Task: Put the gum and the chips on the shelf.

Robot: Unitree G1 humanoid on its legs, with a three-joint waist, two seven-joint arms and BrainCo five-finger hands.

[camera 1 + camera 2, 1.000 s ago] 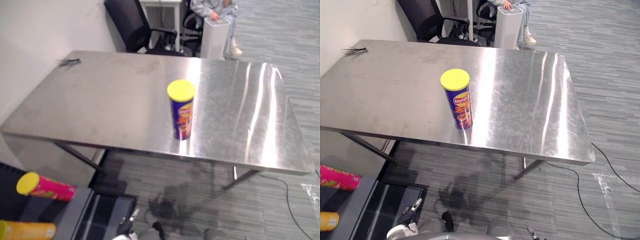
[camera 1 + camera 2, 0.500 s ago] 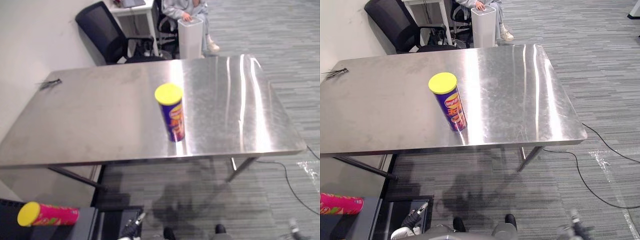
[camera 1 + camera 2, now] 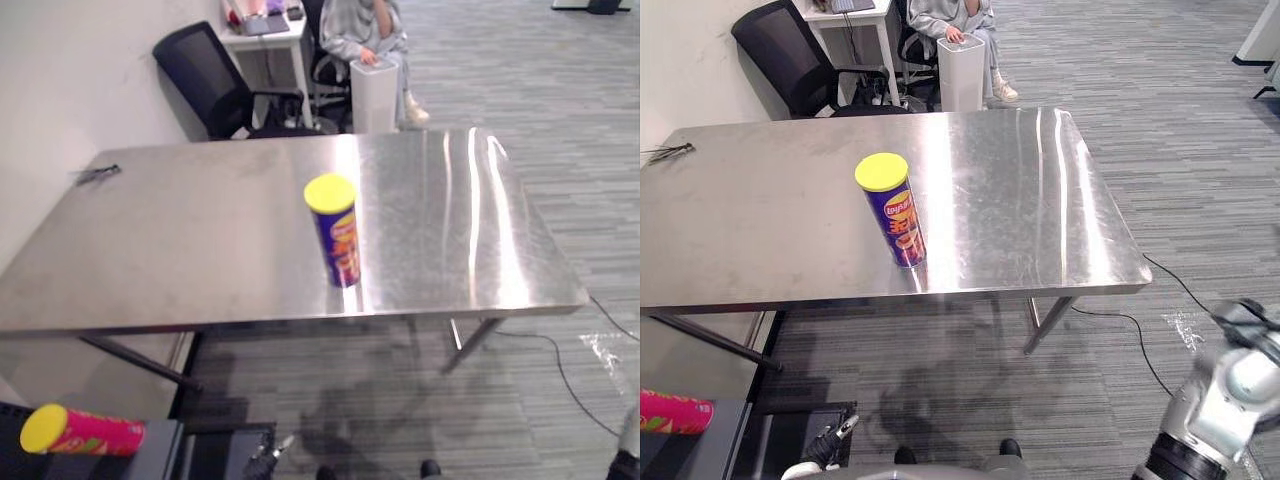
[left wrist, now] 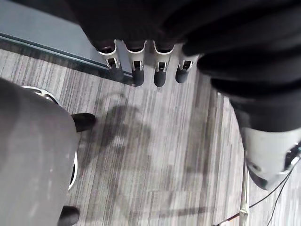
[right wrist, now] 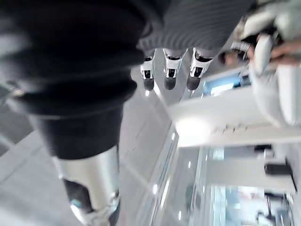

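Observation:
A blue chips can (image 3: 336,235) with a yellow lid stands upright near the front edge of the steel table (image 3: 180,240). A red chips can (image 3: 80,432) with a yellow lid lies on its side on the dark shelf (image 3: 700,455) at the lower left. My left hand (image 4: 141,70) hangs low over the carpet beside the shelf, fingers straight and holding nothing. My right hand (image 3: 1232,385) is lifted at the lower right, well clear of the table; its fingers (image 5: 167,75) are straight and hold nothing.
A black office chair (image 3: 200,75) stands behind the table. A seated person (image 3: 365,25) is at the back with a white bin (image 3: 372,95). A small dark object (image 3: 95,175) lies on the table's far left corner. Grey carpet (image 3: 1200,150) lies to the right.
The camera has swung and lifted, so the whole scene has shifted. My right arm has risen into the lower right of the right eye view. The blue can stands as before.

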